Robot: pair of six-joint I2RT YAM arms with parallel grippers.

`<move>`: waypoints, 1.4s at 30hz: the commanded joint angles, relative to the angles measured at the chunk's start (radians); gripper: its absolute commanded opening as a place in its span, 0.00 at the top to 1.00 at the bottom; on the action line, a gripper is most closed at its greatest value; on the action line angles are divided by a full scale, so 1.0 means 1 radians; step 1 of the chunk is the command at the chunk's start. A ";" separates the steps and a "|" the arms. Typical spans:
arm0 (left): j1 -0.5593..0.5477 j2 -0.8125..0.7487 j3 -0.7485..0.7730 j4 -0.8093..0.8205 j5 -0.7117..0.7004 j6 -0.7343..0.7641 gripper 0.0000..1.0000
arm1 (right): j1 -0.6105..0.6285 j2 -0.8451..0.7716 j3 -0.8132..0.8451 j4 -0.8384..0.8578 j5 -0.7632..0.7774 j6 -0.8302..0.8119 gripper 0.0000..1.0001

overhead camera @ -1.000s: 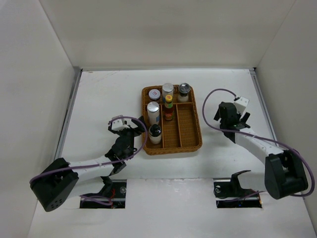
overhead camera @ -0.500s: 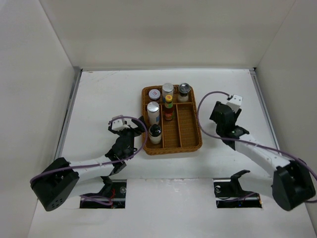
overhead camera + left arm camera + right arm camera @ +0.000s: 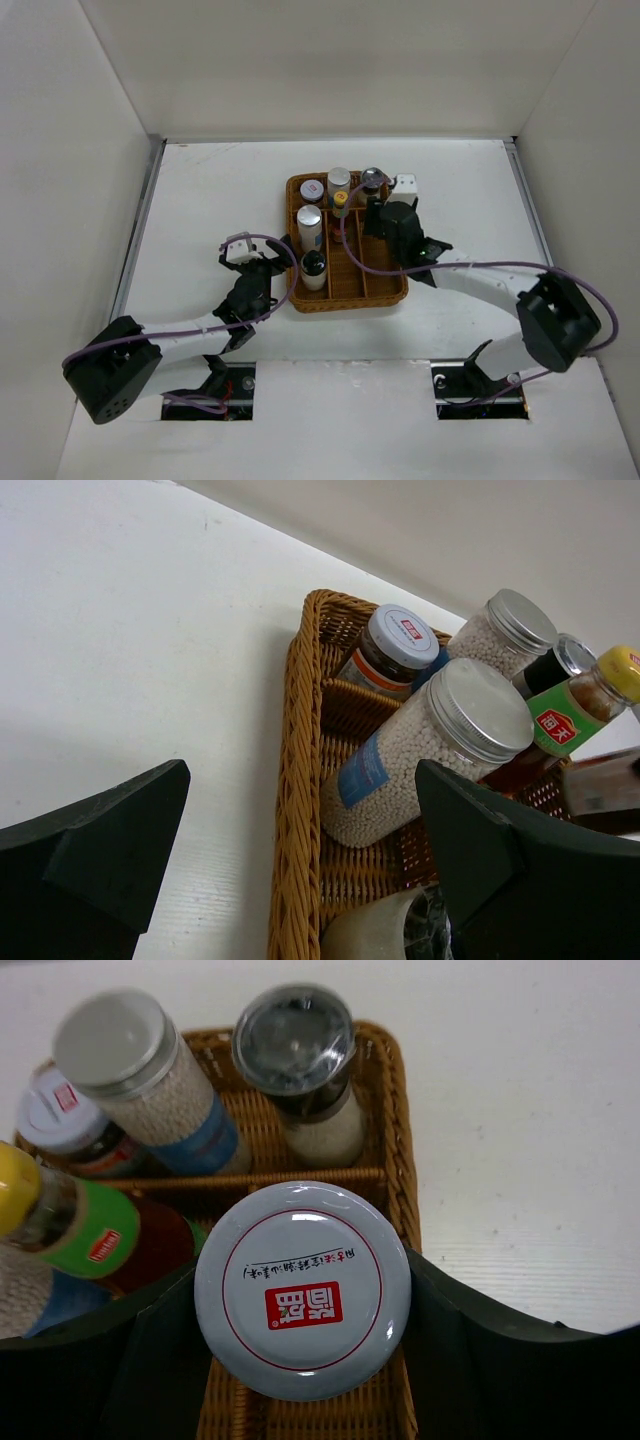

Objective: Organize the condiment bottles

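Over the wicker tray [image 3: 398, 1110], the white-lidded jar [image 3: 302, 1303] hides its own body under its lid. The yellow-capped sauce bottle [image 3: 90, 1235] is cut by the left edge. At the tray's near end, a pale bottle [image 3: 385, 932], perhaps black-capped, is cropped below.

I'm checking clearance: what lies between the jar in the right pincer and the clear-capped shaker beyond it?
Only a wicker cross divider separates the white-lidded jar from the clear-capped shaker; the right wrist view shows it plainly.
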 commanded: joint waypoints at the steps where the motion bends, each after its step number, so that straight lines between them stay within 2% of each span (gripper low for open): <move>1: 0.003 -0.003 0.012 0.037 0.005 -0.012 0.00 | 0.000 0.058 0.076 0.181 -0.047 -0.017 0.55; 8: 0.006 0.002 0.013 0.037 -0.001 -0.017 0.00 | 0.000 0.215 0.070 0.250 0.006 -0.022 0.48; 13: 0.015 0.005 0.016 0.037 -0.002 -0.020 0.00 | 0.000 0.221 0.053 0.258 0.034 -0.009 0.20; 16: 0.015 -0.005 0.016 0.037 -0.004 -0.020 0.00 | 0.000 0.141 0.027 0.258 0.052 -0.015 0.06; 18: 0.023 -0.017 0.016 0.037 -0.005 -0.020 0.00 | 0.000 0.057 0.000 0.256 0.057 -0.022 0.00; 21: 0.032 -0.031 0.012 0.031 0.004 -0.020 0.00 | -0.012 -0.101 -0.060 0.243 0.062 -0.012 0.00; 24: 0.066 -0.043 0.012 -0.011 0.021 -0.020 0.00 | -0.081 -0.245 -0.138 0.236 0.078 0.018 0.00; 29: 0.162 -0.146 0.010 -0.183 0.033 -0.070 0.00 | -0.268 -0.397 -0.295 0.194 0.071 0.225 0.00; 35: 0.334 -0.086 0.052 -0.436 0.103 -0.264 0.00 | -0.445 -0.362 -0.385 0.177 -0.081 0.403 0.00; 38: 0.389 -0.071 0.107 -0.577 0.182 -0.314 0.00 | -0.453 -0.315 -0.381 0.172 -0.092 0.422 0.00; 42: 0.408 -0.069 0.180 -0.708 0.194 -0.304 0.00 | -0.416 -0.285 -0.379 0.189 -0.090 0.437 0.00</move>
